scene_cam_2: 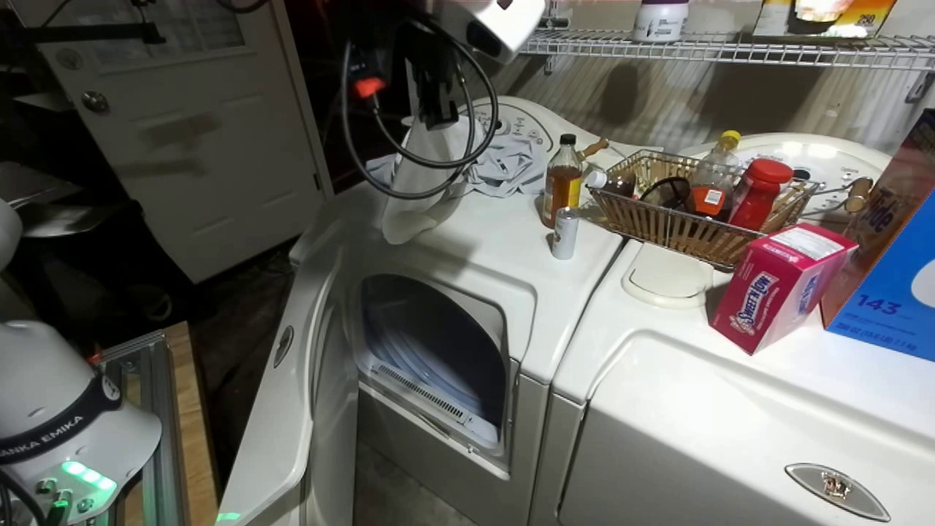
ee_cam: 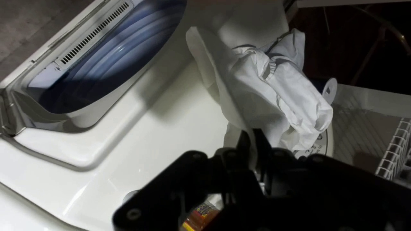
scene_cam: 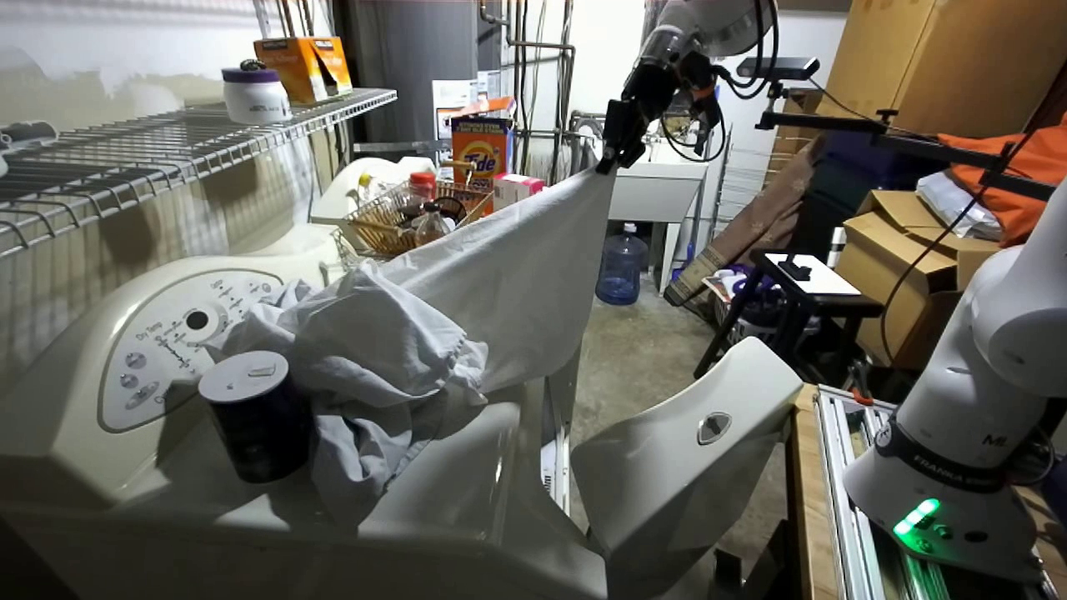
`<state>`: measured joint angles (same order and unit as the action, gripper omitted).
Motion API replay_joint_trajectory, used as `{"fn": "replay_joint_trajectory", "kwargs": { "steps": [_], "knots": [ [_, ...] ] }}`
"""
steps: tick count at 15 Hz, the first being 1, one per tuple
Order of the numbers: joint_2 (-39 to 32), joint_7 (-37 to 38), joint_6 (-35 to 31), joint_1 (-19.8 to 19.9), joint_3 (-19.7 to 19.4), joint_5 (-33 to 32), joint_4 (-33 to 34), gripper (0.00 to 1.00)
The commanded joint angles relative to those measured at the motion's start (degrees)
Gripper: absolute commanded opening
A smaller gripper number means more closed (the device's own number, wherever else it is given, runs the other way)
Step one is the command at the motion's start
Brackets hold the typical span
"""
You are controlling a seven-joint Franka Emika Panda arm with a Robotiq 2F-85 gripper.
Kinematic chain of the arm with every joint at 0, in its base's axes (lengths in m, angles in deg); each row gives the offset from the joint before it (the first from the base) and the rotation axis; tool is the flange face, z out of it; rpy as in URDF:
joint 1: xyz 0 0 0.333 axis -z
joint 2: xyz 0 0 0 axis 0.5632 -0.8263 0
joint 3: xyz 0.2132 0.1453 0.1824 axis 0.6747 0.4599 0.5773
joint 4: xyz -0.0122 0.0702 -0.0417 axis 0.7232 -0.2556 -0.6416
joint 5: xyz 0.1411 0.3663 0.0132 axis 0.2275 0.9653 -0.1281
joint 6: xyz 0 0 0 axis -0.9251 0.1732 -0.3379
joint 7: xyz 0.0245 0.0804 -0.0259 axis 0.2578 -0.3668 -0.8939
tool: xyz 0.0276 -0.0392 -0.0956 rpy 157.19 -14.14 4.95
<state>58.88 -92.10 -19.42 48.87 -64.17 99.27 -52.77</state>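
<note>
Canister [scene_cam: 257, 429] at left in an exterior view sits just beside pale cloth [scene_cam: 375, 333] heaped on your dryer [scene_cam: 454, 479], stretched right to your gripper [scene_cam: 616, 160], whose fingers pinch its edge; tugging hard could topple the canister if cloth catches.

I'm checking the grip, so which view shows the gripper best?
The wrist view: close up, the gripper has the cloth pinched between its fingers. Both exterior views show it smaller and dark, the cloth hanging from it.
</note>
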Motion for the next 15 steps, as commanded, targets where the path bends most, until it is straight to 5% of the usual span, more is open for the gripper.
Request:
{"fn": "replay_joint_trajectory", "kwargs": {
  "steps": [1, 7, 15],
  "knots": [
    [-1.0, 0.2, -2.5, -0.4, -1.6, 5.2, 1.2, 0.01],
    [-2.6, -2.3, -15.9, -0.9, -1.3, 14.8, 1.7, 0.01],
    [-4.6, -2.1, -30.1, -0.5, -1.5, 17.8, 1.5, 0.01]
  ]
}}
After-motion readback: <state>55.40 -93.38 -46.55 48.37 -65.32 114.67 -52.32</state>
